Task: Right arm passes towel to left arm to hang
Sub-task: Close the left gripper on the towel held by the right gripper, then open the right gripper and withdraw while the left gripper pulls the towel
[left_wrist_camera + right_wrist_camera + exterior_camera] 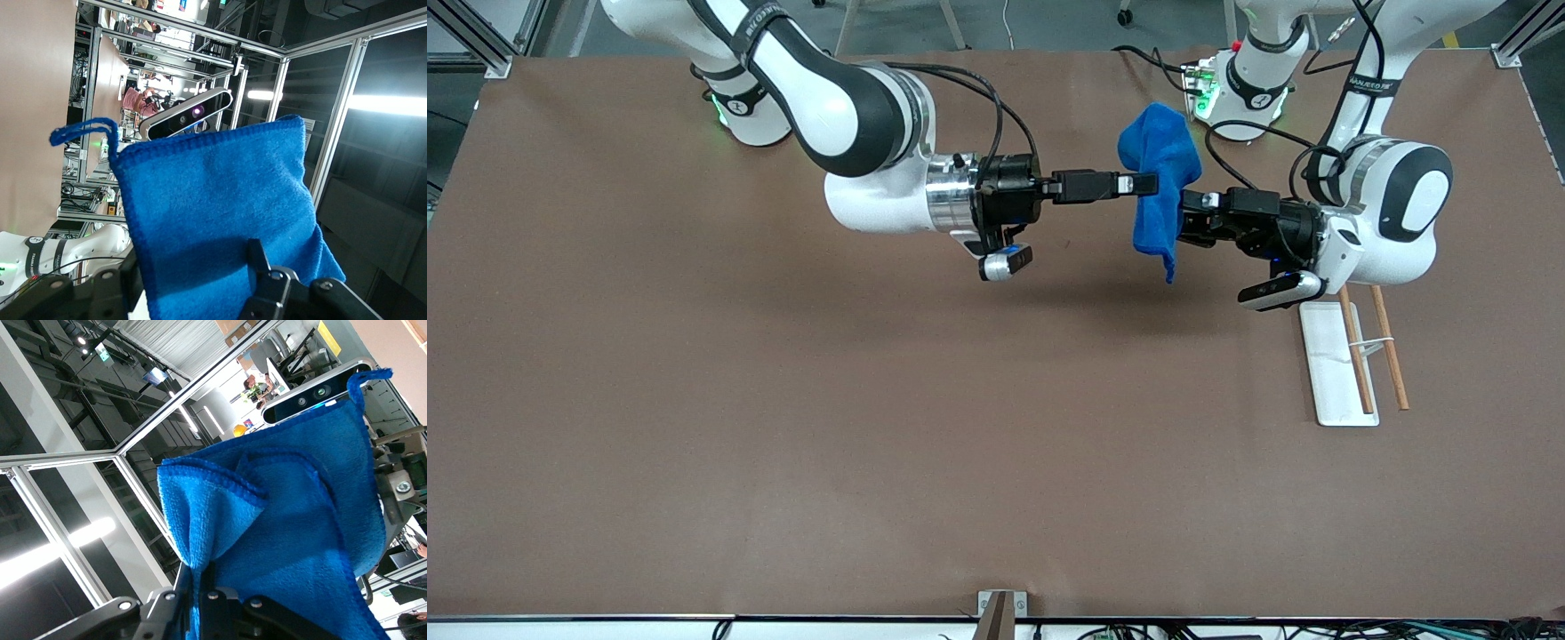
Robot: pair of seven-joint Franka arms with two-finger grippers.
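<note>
Two hands meet at a blue towel (1159, 191) above the surface (783, 444).
Right hand (1145, 185) pinches it; left hand (1184, 222) spreads wide around it.

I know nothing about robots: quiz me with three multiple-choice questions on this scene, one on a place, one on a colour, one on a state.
1. Where is the towel?
A. In the air between both grippers
B. Flat on the table
C. On the white tray

2. What colour is it?
A. Red
B. Blue
C. Green

3. The right gripper is:
A. Wide open, empty
B. Shut on the towel
C. Resting on the table

Answers: 1 A, it hangs between the right gripper and the left gripper. 2 B, bright blue in every view. 3 B, cloth is pinched in its fingers.
</note>
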